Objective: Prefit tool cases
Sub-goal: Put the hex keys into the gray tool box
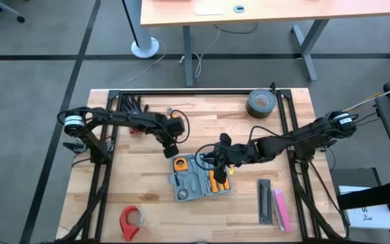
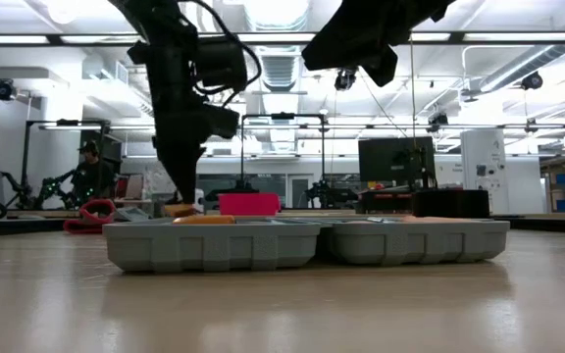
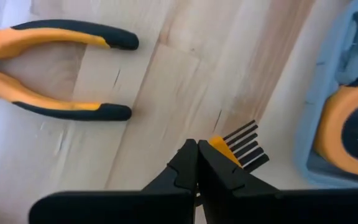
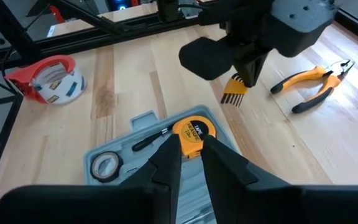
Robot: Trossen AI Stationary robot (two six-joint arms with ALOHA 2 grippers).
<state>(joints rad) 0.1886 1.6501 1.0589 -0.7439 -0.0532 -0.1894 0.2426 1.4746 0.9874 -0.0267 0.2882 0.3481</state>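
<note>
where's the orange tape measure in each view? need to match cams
High view: tape measure, top left corner of the tool case.
Low view: hard to tell; likely the orange bit on the case's left.
Left wrist view: right edge.
Right wrist view: centre.
Shared landmark: the tool case.

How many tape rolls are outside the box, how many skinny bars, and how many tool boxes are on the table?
Tape rolls outside the case: 2, the grey tape roll and the red tape roll
Skinny bars: 2, the black bar and the pink bar
Tool boxes: 1, the open tool case
Total: 5
</note>
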